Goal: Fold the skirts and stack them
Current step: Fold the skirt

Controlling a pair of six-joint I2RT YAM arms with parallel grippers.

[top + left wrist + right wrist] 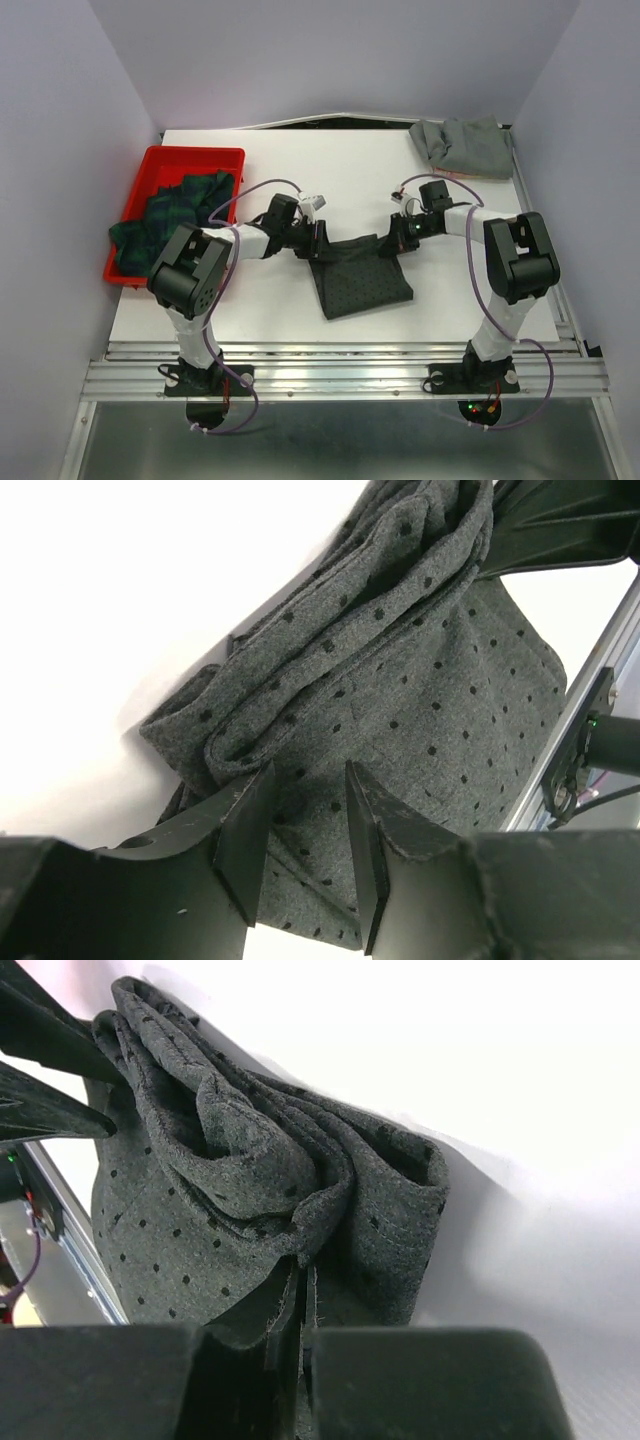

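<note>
**Skirt two mid-fold, one more waiting**

Folding looks well under way, and no stack exists yet. The charcoal dotted skirt (pixel 365 280) lies at the middle of the table (pixel 300 170), just in front of the arms. Its far edge is gathered into a thick bunched roll between the two grippers, while the near part spreads flat toward the bases.

The right gripper (pixel 303 1290) has its jaws pressed almost together on a thin edge of that skirt, so it is clamped on the cloth. The left gripper (pixel 308 800) sits at the opposite end of the roll. Its jaws stand a little apart with dotted cloth showing in the gap, and I cannot tell whether it actually pinches the fabric or only hangs over it.

By my reading, this second skirt needs its fold laid down and smoothed, and the plaid one has not been started. The plaid skirt (pixel 170 215) is heaped in the red tray (pixel 190 155) at the left, partly spilling over its left rim. The grey skirt (pixel 465 145) lies folded at the far right corner, well apart from the dotted one.

Nothing lies between the grippers and the bare table beyond them. The untidy gather of cloth itself seems the main obstacle to a clean fold.
</note>
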